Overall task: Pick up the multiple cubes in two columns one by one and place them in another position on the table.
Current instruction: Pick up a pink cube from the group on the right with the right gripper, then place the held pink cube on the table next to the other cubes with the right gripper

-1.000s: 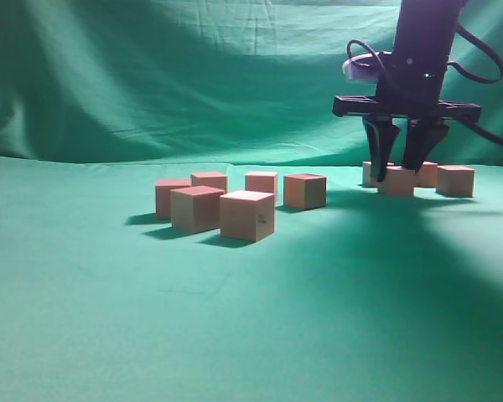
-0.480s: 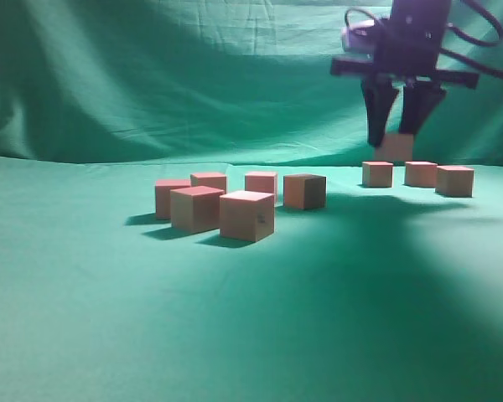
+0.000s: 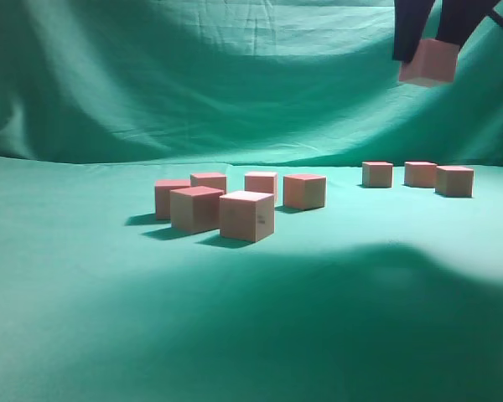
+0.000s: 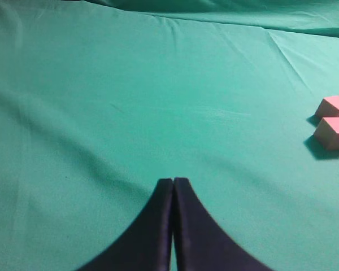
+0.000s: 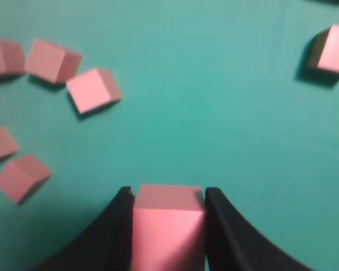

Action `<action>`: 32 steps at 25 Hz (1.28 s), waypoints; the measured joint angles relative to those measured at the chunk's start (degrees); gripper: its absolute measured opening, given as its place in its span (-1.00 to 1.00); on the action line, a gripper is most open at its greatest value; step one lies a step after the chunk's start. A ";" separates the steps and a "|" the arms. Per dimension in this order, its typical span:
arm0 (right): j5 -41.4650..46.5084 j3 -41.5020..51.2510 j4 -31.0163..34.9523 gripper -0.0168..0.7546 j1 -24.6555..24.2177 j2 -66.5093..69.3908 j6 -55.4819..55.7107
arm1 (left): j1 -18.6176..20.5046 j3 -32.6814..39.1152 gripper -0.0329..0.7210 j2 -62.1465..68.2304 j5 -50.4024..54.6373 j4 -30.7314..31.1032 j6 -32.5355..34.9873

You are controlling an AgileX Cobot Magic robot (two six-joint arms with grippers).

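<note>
1. Transport underway: right gripper clamped on one of the cubes, the carried cube, held between both fingers high above the table, near the top right corner of the exterior view.
2. In the right wrist view, same carried cube seated squarely between the dark jaws, green cloth far below, no contact with anything else.
3. Left gripper pressed shut, empty, hanging over bare cloth; two loose cubes off to its right edge.
4. On the table, two clusters well apart: six cubes at centre-left in two rough rows, and three cubes at far right in a loose line near the backdrop.
5. Progress, judged from the layout alone: roughly mid-task, though unclear which cluster is source and which is destination. Possibly the larger centre-left group is the already-placed set, going by its looser, rotated arrangement in the right wrist view.
6. Left to do in either case: setting down the carried cube at a free spot, releasing, then fetching each remaining cube of the source cluster one by one.
7. Risk: crowding on set-down beside neighbours, so worth choosing a gap clear of resting cubes.
</note>
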 joint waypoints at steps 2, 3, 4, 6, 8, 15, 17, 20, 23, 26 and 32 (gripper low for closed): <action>-3.80 7.70 0.00 -0.25 3.59 -3.74 0.71 | 0.00 0.00 -0.91 0.00 0.00 0.00 0.00; -6.27 11.10 0.11 -0.25 5.72 -5.38 0.88 | 0.00 0.00 -0.91 0.00 0.00 0.00 0.00; -8.59 13.63 0.11 -0.25 7.61 -6.63 1.02 | 0.00 0.00 -0.91 0.00 0.00 0.00 0.00; -12.19 18.30 0.22 -0.25 12.24 -7.82 1.39 | 0.00 0.00 -0.91 0.00 0.00 0.00 0.00; -14.86 20.99 0.24 -0.25 16.20 -7.97 2.89 | 0.00 0.00 -0.91 0.00 0.00 0.00 0.00; -22.78 23.32 -0.31 -0.25 24.84 -5.99 12.78 | 0.00 0.00 -0.91 0.00 0.00 0.00 0.00; -23.82 23.32 -1.22 -0.25 25.24 -4.55 15.12 | 0.00 0.00 -0.91 0.00 0.00 0.00 0.00; -24.17 23.36 -3.55 -0.25 25.31 -2.30 17.93 | 0.00 0.00 -0.91 0.00 0.00 0.00 0.00; -26.27 23.36 -5.27 -0.25 25.31 -0.67 19.04 | 0.00 0.00 -0.91 0.00 0.00 0.00 0.00; -27.53 23.36 -5.77 -0.25 25.31 0.12 19.18 | 0.00 0.00 -0.91 0.00 0.00 0.00 0.00; -28.59 23.36 -8.17 -0.25 25.31 1.91 19.18 | 0.00 0.00 -0.91 0.00 0.00 0.00 0.00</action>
